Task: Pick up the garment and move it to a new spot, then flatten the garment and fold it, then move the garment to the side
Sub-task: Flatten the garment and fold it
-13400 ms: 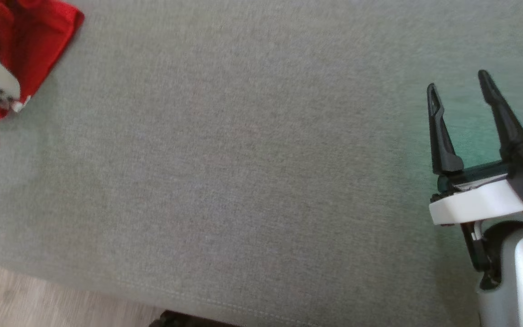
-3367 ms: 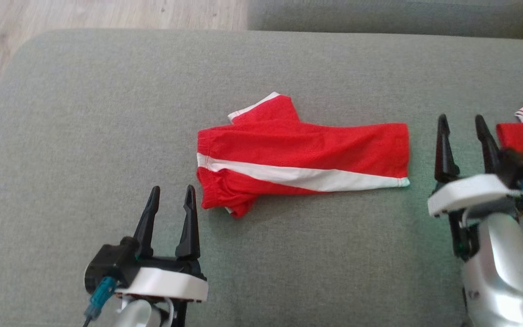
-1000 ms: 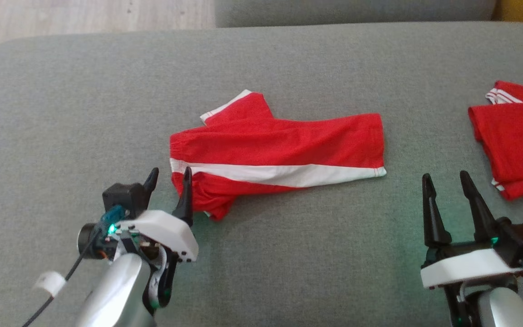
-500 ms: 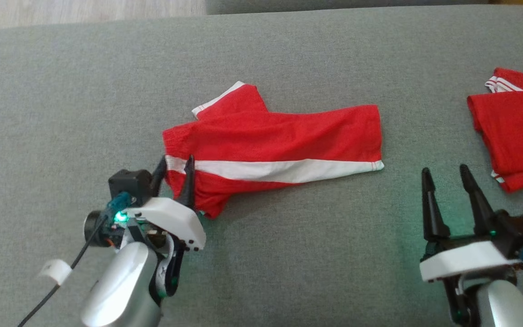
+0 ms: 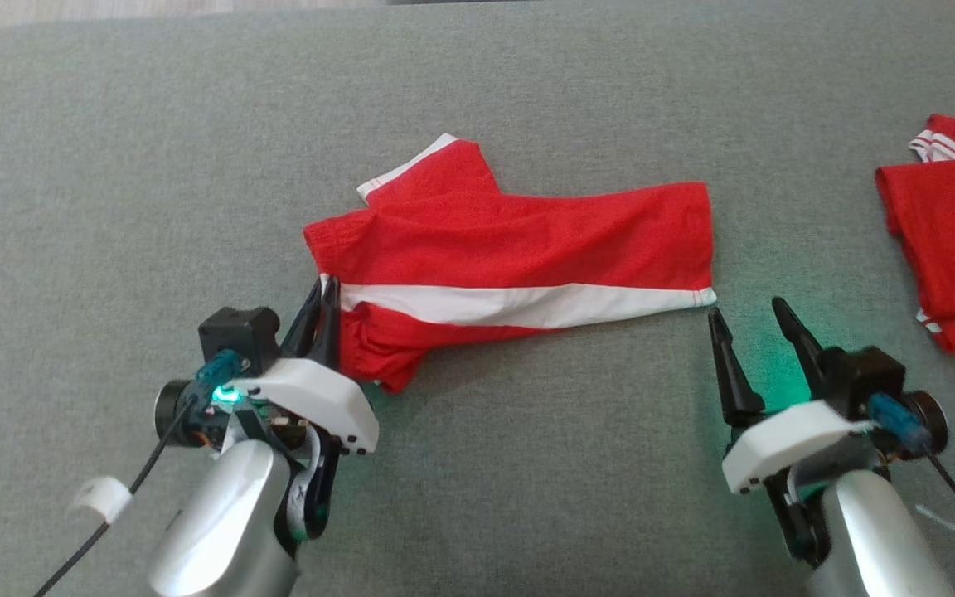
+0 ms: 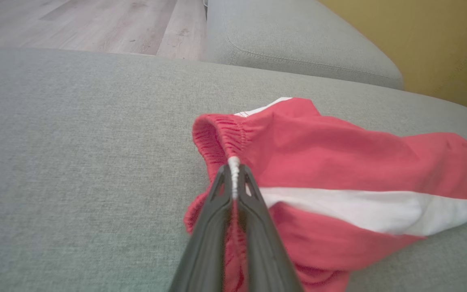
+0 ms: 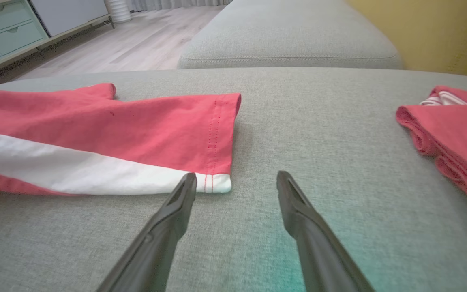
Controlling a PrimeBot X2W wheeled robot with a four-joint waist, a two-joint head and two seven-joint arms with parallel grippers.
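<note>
Head view, centre of frame: garment (image 5: 527, 249), red shorts with a white side stripe, flat and lengthwise on the grey sofa seat (image 5: 113, 166); waistband at left, leg hem at right, one leg bunched underneath at lower left.

Lower left of frame: left gripper (image 5: 324, 286), jaws together, clamped on the waistband edge where the white stripe ends; in the left wrist view, cloth pinched between the tips.

Lower right of frame: right gripper (image 5: 744, 308), jaws apart and empty, tips just beside the white hem corner; touching or not, cannot tell.

Step in hand, as judged: securing both ends before the lift.
- Slide the right jaws over the hem corner, catching both layers.
- Close fully before raising.
- Lift both ends together, cloth taut, bunched leg hanging free rather than dragged.

Surface: grey woven upholstery, probably yielding under the tips. Far right of frame: second garment (image 5: 950, 224), red, folded, well apart.

Room, wrist views: further grey cushion (image 6: 298, 44), pale wood floor (image 6: 75, 20), yellow wall (image 6: 440, 40), pale cabinet (image 7: 6, 28) at upper left.
</note>
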